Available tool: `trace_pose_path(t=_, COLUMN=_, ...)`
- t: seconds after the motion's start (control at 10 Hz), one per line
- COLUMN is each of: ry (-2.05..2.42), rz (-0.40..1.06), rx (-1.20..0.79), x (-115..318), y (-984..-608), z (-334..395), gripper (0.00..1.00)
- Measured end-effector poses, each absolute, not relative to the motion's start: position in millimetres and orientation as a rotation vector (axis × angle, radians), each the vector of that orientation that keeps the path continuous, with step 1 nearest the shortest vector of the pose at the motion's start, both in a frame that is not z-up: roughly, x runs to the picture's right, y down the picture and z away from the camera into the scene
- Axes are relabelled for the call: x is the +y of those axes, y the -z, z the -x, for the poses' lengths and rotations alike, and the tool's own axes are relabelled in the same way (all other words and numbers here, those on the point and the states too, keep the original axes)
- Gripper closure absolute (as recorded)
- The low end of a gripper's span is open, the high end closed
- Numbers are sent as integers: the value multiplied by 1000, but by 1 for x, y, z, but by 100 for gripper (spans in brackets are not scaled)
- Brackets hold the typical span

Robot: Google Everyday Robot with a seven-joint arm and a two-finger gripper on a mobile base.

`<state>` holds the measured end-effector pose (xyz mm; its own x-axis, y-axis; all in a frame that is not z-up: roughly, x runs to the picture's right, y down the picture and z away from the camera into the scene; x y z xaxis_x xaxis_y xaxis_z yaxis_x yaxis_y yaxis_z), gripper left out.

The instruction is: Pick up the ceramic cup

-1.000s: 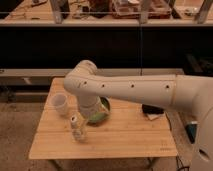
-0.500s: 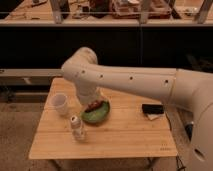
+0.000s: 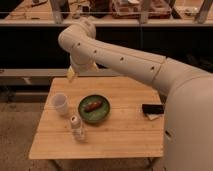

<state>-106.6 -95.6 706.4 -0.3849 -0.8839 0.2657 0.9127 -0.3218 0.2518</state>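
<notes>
claw [image 3: 72,73] over wooden table [image 3: 125,137], shelves [image 3: 150,22] behind

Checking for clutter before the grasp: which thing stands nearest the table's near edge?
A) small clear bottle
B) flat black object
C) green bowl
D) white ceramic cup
A: the small clear bottle stands in front of the ceramic cup and green bowl; the end effector hangs over the far edge of the table, above them all.

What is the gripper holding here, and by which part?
Apparently nothing: the gripper hangs above the far edge of the wooden table, well apart from the small white ceramic cup standing on it.
</notes>
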Motion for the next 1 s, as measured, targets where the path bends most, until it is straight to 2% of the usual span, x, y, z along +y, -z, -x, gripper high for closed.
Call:
trace_pose_path(t=0.2, ry=1850, rz=6, rx=-430, x=-115, y=-724, z=116, gripper=20)
trace_pose_path(t=0.6, ry=1825, rz=-20, rx=-458, x=-114, y=-726, z=122, gripper=20)
trace_pose_path(t=0.7, ry=1809, rz=-36, rx=-506, x=-107, y=-724, z=131, gripper=20)
trace_pose_path(t=1.0, ry=1746, rz=-102, rx=-792, x=-47, y=-703, z=208, gripper=20)
